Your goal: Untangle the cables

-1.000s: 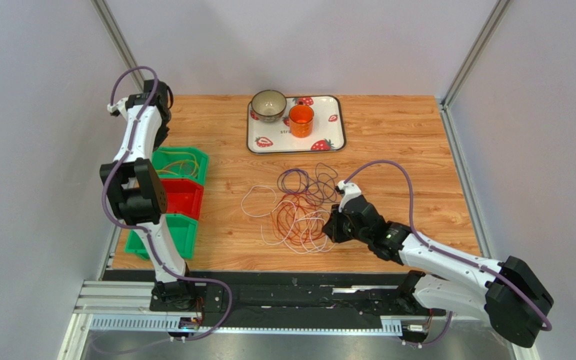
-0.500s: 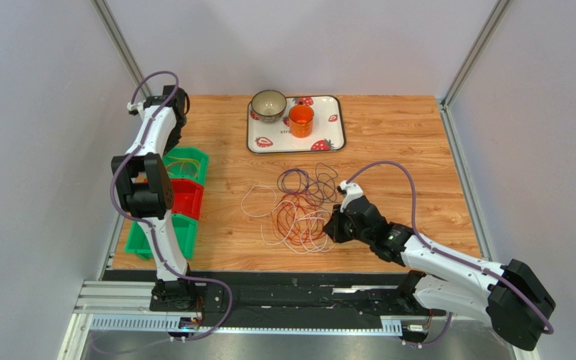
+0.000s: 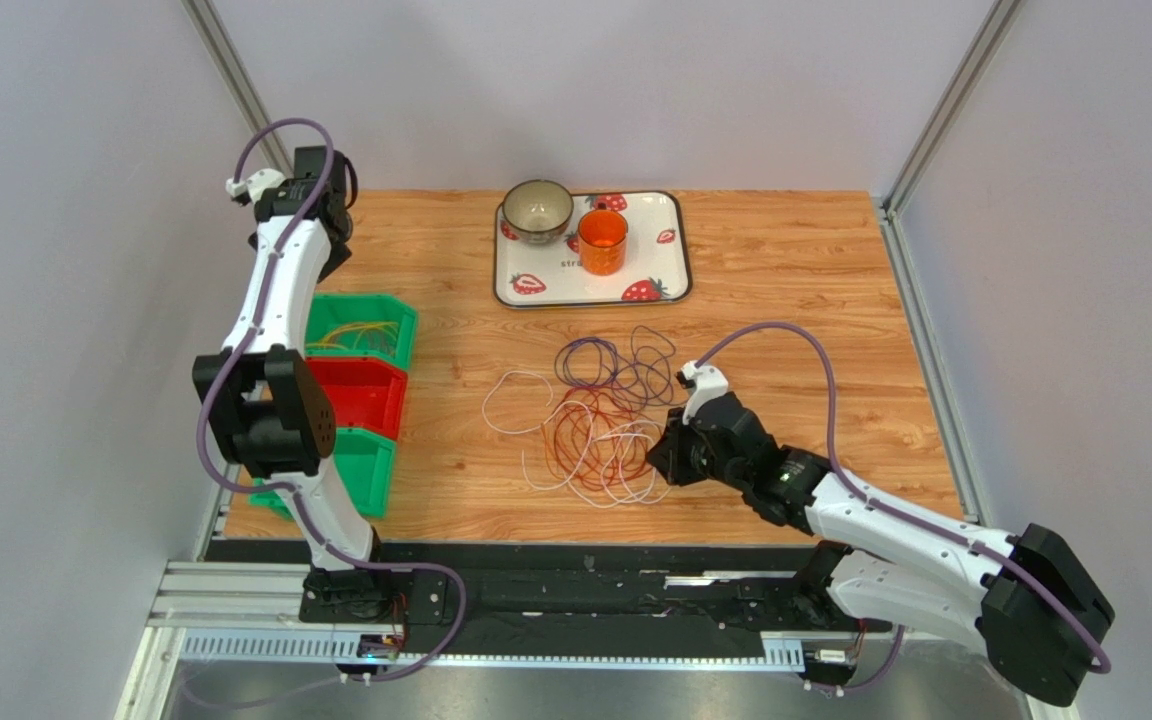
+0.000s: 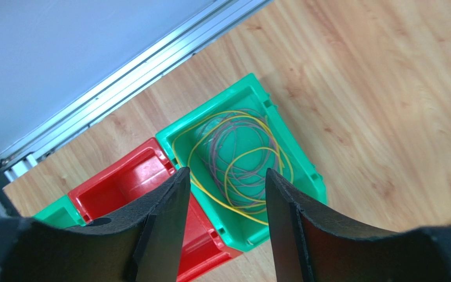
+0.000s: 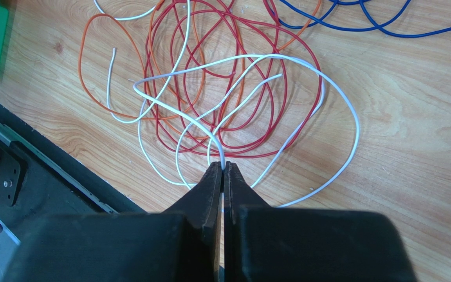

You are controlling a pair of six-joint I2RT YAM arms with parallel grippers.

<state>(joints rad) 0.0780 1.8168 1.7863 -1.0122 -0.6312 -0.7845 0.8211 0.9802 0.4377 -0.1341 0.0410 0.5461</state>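
1. We judge the cables (image 3: 605, 428) to be light, limp and a little springy. A pulled strand will probably drag its neighbours along.
2. The best hold looks like a free outer stretch or a loose end, away from the crossings.
3. The right end effector (image 5: 222, 170) is pinched closed on the white cable (image 5: 178, 116) at the heap's near edge.
4. The left end effector (image 4: 226, 174) hangs open and empty above the green bin (image 4: 204, 106). That bin holds the yellow and purple cables (image 4: 236, 154).
5. The heap lies mid-table (image 3: 778, 300). It is made of hair-thin overlapping loops of orange, dark red, white and blue-purple, loosely coiled and with many crossings.
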